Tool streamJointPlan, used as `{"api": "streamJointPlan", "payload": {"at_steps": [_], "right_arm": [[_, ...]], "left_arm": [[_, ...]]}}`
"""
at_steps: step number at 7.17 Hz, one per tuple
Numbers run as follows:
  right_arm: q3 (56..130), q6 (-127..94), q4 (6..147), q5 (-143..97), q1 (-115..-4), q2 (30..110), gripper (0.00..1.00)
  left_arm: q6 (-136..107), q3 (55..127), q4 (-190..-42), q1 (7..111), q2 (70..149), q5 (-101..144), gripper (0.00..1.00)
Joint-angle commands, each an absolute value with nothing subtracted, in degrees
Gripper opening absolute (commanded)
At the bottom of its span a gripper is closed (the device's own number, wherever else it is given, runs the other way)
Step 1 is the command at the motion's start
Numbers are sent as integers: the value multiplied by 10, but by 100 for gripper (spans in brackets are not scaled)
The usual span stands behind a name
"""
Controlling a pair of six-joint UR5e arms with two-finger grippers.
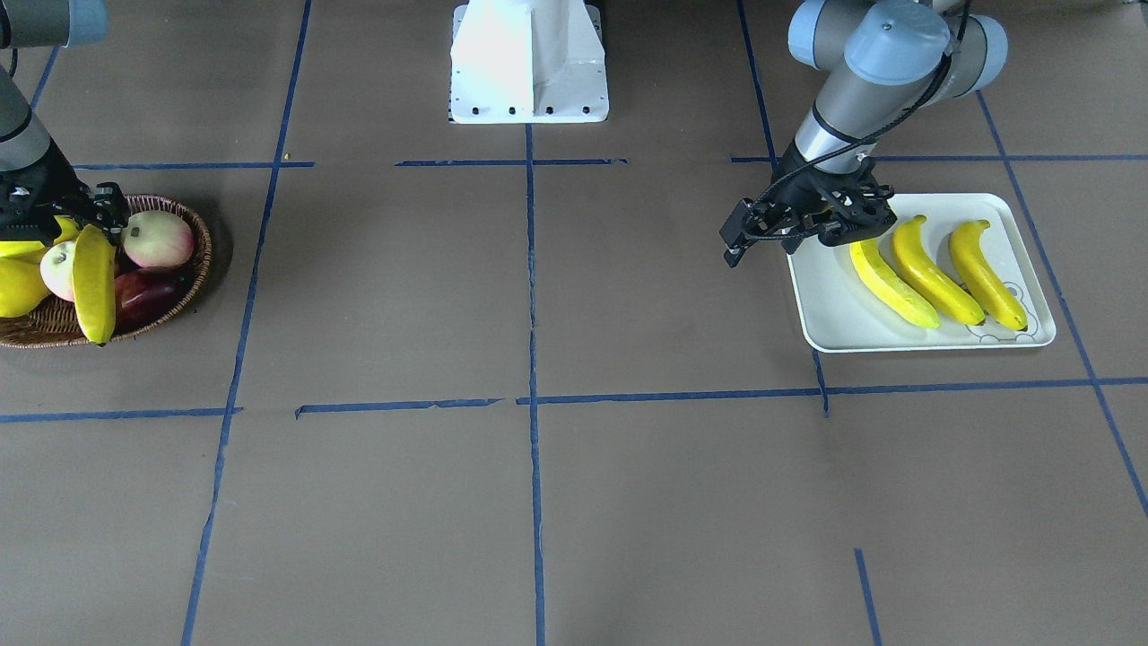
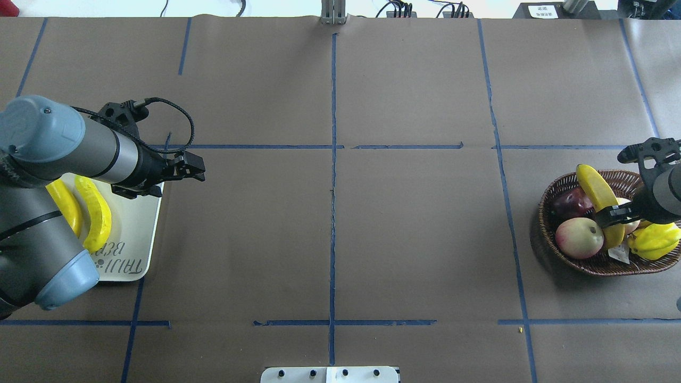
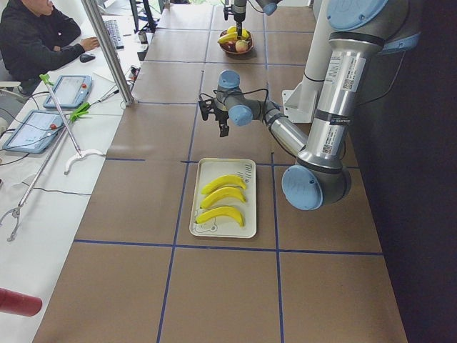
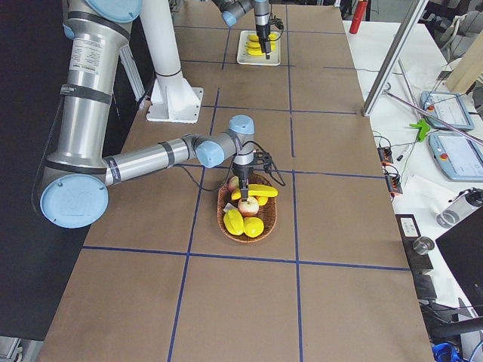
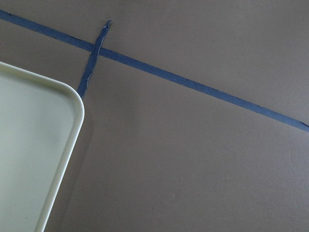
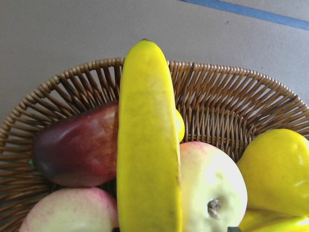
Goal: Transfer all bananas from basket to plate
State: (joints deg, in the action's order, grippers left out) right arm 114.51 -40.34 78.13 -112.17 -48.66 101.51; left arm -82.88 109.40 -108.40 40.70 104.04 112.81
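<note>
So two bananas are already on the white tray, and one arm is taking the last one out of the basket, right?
Not quite: three bananas lie on the plate, not two, as the front-facing view shows. The rest holds: the right tool is closing on the last banana in the basket.

The overhead camera looks forward and down from behind the robot. The front camera faces it steeply across the tabletop. Both show the plate and basket. Side cameras look along from each end. Wrist cameras sit close over the plate corner and the basket.
</note>
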Motion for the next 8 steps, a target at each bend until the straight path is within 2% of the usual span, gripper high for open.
{"api": "streamJointPlan", "payload": {"at_steps": [1, 2, 4, 7, 8], "right_arm": [[1145, -403, 780, -1122, -486, 1015, 28], [1150, -403, 779, -1122, -488, 1015, 3], [1172, -403, 781, -1123, -495, 1021, 0], [1280, -356, 783, -1246, -634, 1067, 0], [1281, -352, 779, -1326, -670, 1048, 0]], "left_arm": [[-829, 1094, -1084, 407, 1041, 1127, 100], [-829, 1094, -1084, 407, 1041, 1127, 100], [-829, 1094, -1084, 407, 1041, 1128, 100], [-829, 1104, -1083, 403, 1042, 1128, 100], [-829, 1104, -1083, 403, 1047, 1130, 100]]}}
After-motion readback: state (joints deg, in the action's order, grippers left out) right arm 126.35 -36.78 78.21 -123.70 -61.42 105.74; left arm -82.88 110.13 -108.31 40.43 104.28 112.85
